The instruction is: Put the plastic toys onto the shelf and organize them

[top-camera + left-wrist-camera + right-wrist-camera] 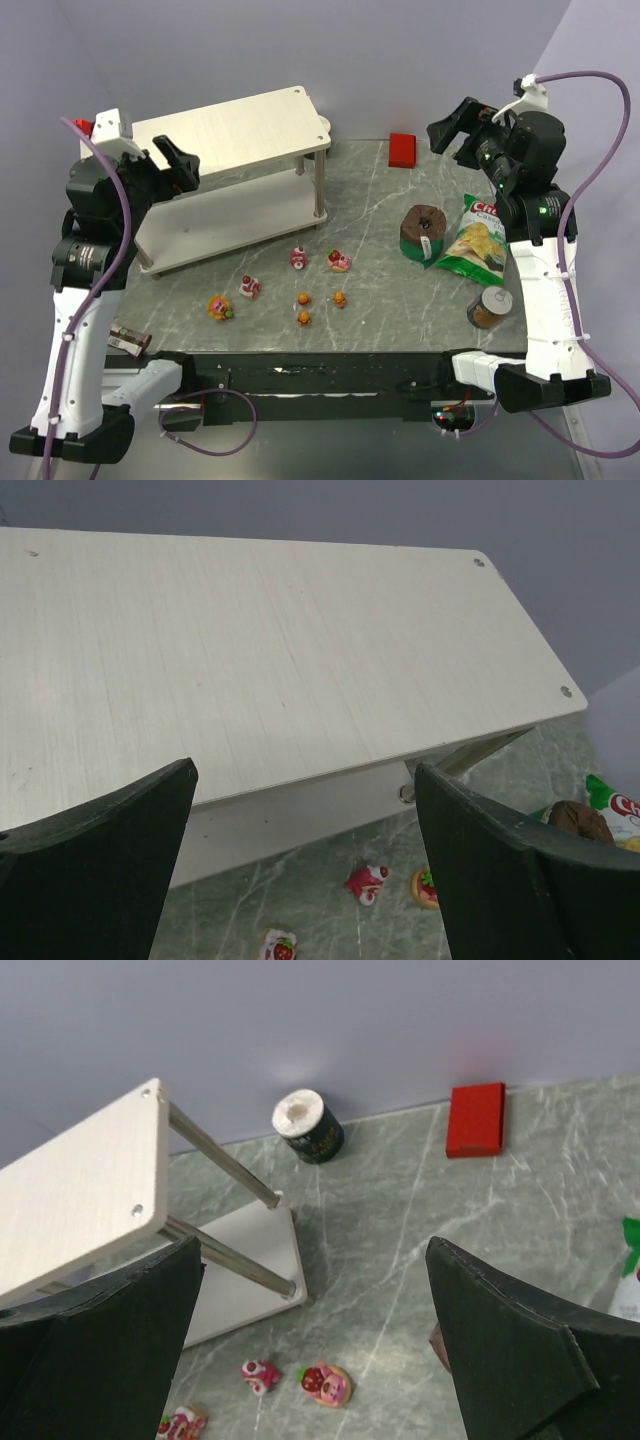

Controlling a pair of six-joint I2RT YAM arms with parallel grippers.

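**Shelf** (pixel 230 130) — two pale boards on thin metal legs, upper left of the overhead view, set aslant on the desk (pixel 380 200). Both boards are bare, with no toy on either.

**Toys** (pixel 304 318) — seven, loose on the desk just below the shelf's front edge, around frame centre.
- Three pink-red bears (pixel 298 258) make the upper scatter.
- One flower-faced figure (pixel 220 307) lies lower left.
- Three small orange bears (pixel 340 298) cluster lower centre.
- All lie apart from one another and untouched, so the sorting looks not yet begun.

**Left tool** (pixel 175 163) — raised over the shelf's left end, jaws spread wide with nothing between them. Its wrist view looks down across the top board, which reads as a waiting pose rather than a reach.

**Right tool** (pixel 455 135) — high at upper right, well apart from the toys, jaws likewise wide and empty.

**Other stock, right half**
- A brown-and-green cylinder (pixel 423 232).
- A chip bag (pixel 478 238) just beside the cylinder.
- A jar (pixel 490 308) below the bag.
- A red block (pixel 403 149) at the back wall.
- A dark roll (pixel 308 1127) stands behind the shelf.

**Writing** — the bag carries red letters beginning "Ch"; the rest is too small to read. The jar's label is illegible.
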